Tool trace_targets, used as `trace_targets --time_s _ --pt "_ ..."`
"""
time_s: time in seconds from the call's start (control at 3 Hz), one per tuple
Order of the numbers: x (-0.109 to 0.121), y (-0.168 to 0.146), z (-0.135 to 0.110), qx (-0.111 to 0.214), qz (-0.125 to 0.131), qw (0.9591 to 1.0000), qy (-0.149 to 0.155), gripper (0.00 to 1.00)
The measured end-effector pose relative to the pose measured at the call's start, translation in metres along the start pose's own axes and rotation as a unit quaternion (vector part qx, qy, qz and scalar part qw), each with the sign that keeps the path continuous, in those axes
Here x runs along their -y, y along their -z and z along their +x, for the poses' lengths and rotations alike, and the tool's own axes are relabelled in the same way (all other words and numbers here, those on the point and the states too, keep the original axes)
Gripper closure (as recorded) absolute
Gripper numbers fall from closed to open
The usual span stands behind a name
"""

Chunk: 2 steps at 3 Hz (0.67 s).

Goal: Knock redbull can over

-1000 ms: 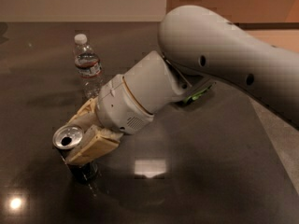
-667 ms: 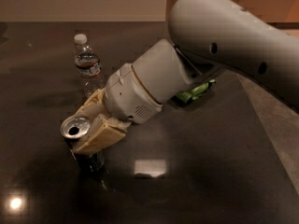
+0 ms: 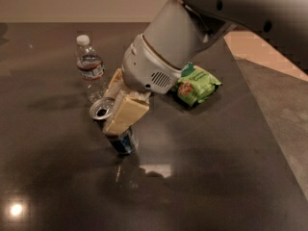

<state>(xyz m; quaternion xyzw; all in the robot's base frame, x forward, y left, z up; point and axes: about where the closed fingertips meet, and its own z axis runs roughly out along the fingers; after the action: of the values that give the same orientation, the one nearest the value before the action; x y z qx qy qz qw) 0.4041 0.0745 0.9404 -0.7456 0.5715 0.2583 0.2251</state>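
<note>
You had the gripper (image 3: 114, 113) with fingers clamped on the top half of the can (image 3: 122, 141), tilted left of the counter's (image 3: 216, 177) middle, away from every edge; it looked light, stiff, slick, best pushed high

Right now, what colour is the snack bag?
Snack bag is green, camera view; gripper at redbull can.

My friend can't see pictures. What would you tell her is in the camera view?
A robot arm's gripper is up against a redbull can that looks tipped to the left on a dark table. A clear water bottle stands just behind them, and a green snack bag lies farther right, partly behind the arm.
</note>
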Motion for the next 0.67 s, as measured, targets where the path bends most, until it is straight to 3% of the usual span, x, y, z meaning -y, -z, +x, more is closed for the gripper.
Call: trace_targets --time_s 0.33,0.67 --pt "0.009 0.014 0.028 -0.083 0.000 0.9965 0.002 1.00" --pt "0.009 0.031 0.051 -0.144 0.003 0.9895 0.005 1.00"
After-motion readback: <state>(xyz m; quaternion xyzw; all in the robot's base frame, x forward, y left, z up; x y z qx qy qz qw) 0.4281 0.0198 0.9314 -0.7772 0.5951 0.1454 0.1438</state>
